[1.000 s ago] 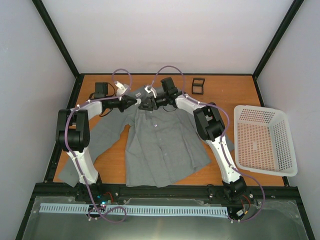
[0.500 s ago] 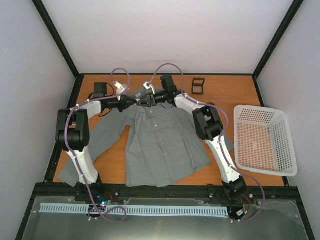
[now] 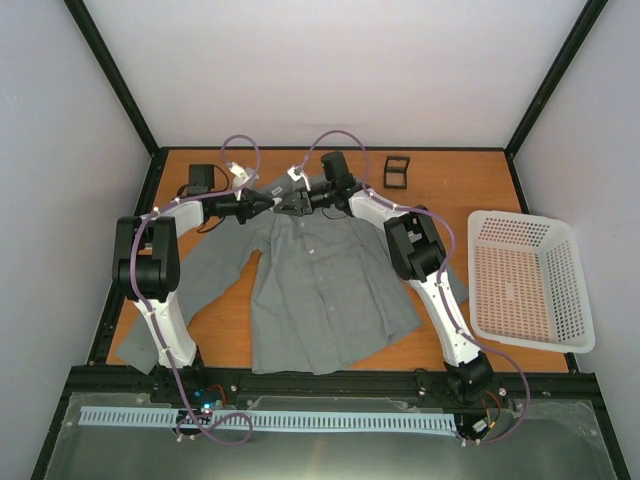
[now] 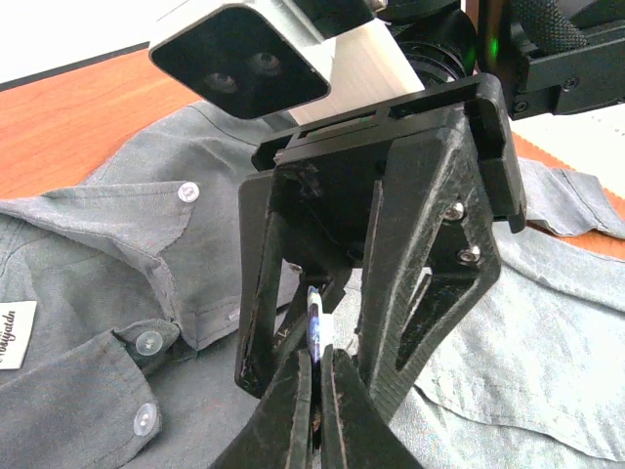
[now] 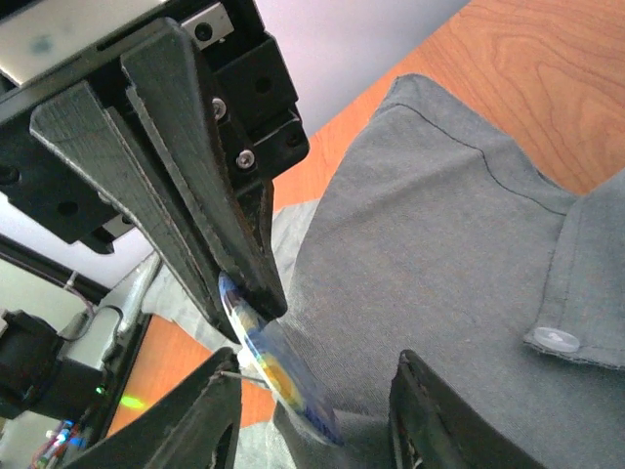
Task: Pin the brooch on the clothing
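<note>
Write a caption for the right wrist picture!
Left gripper holds the brooch over the shirt, inside the open right gripper.

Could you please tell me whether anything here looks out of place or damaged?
Nothing looks damaged or spilled. The one thing out of place is the brooch: not yet pinned to the shirt, it sits clamped edge-on in the left gripper, between the fingers of the open right gripper.
</note>
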Motion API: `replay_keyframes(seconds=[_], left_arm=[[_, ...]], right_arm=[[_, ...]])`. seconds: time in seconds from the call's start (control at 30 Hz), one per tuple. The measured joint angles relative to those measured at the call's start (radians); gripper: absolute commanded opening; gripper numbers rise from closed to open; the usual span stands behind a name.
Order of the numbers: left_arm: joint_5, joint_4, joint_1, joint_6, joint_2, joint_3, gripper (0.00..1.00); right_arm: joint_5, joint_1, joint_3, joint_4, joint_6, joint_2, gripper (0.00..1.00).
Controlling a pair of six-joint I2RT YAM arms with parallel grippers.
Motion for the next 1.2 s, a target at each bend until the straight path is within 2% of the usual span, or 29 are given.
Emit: replay_keyframes(seconds=[0.23, 0.33, 0.43, 0.57, 0.73, 0.9, 1.2], left_arm=[[0.006, -0.006, 0.005, 0.0, 0.001, 0.0, 0.01], [0.007, -0.008, 0.007, 0.0, 0.002, 0.0, 0.01], [0.01, -0.01, 0.008, 0.0, 0.002, 0.0, 0.0], [0.017, -0.011, 0.009, 0.0, 0.002, 0.0, 0.01], [0.03, -0.011, 0.009, 0.0, 0.002, 0.0, 0.01], [0.043, -0.011, 0.01, 0.0, 0.002, 0.0, 0.01], [0.056, 0.003, 0.014, 0.006, 0.002, -0.014, 0.01]], right_arm=[[-0.007, 0.0, -0.005, -0.005, -0.018, 0.0, 0.46], [-0.01, 0.0, -0.008, -0.003, -0.017, 0.0, 0.51], [-0.013, 0.0, -0.011, 0.008, -0.018, 0.0, 0.51], [-0.014, 0.0, -0.021, 0.015, -0.015, 0.001, 0.43], [-0.021, -0.002, -0.021, 0.03, 0.003, 0.002, 0.4], [-0.031, -0.004, -0.019, 0.057, 0.027, 0.014, 0.32], [-0.073, -0.003, 0.027, 0.076, 0.082, 0.056, 0.33]])
